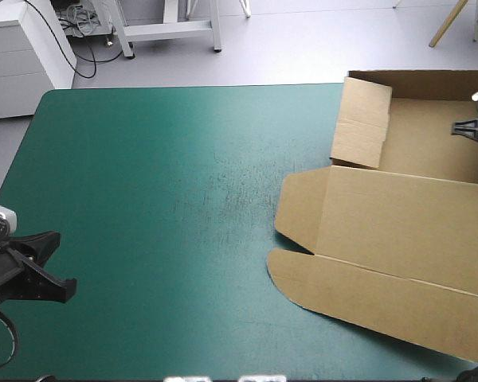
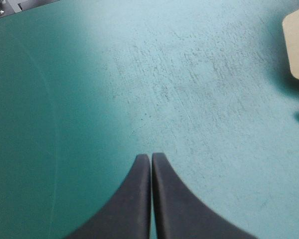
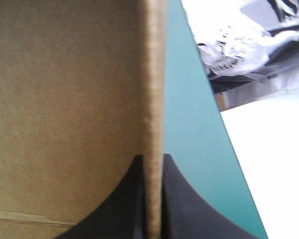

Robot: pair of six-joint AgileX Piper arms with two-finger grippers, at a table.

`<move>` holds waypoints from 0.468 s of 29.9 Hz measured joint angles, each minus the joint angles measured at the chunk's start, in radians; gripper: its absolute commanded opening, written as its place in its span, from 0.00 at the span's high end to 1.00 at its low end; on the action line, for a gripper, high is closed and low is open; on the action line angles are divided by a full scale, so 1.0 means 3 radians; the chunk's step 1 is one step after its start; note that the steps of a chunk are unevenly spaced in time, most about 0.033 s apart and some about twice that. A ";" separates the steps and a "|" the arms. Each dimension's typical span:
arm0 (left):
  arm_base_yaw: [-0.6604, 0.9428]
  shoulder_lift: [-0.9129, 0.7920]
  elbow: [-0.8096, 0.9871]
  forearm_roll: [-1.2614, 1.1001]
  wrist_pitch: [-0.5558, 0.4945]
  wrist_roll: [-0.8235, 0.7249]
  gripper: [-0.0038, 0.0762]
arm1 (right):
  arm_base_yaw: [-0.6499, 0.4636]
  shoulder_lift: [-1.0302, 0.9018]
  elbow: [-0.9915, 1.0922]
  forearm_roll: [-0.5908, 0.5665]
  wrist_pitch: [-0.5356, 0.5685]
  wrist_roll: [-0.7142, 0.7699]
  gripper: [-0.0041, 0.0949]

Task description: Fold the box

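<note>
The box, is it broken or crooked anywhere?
Nothing looks broken. The box is a half-made tray near the table's far right corner, walls up and its lid lying flat, and the right gripper pinches one wall. The only odd thing is fine scuffing on the teal-green cover mid-table.

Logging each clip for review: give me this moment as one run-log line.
box: walls partly raised, lid flat | right gripper: shut on box wall edge | left gripper: shut, empty, over bare teal-green cover
</note>
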 measured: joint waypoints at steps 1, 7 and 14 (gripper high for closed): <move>0.0000 0.0000 0.0000 0.0000 0.0000 0.0000 0.96 | -0.0111 0.0031 -0.0003 0.0000 -0.0013 -0.0025 0.98; 0.0000 0.0000 0.0000 0.0033 -0.0003 0.0000 0.96 | -0.0573 0.0332 -0.0003 0.0032 -0.0082 -0.0025 0.98; 0.0000 0.0000 0.0000 0.0113 -0.0003 0.0000 0.96 | -0.0720 0.0555 -0.0003 0.0137 -0.0114 -0.0025 0.73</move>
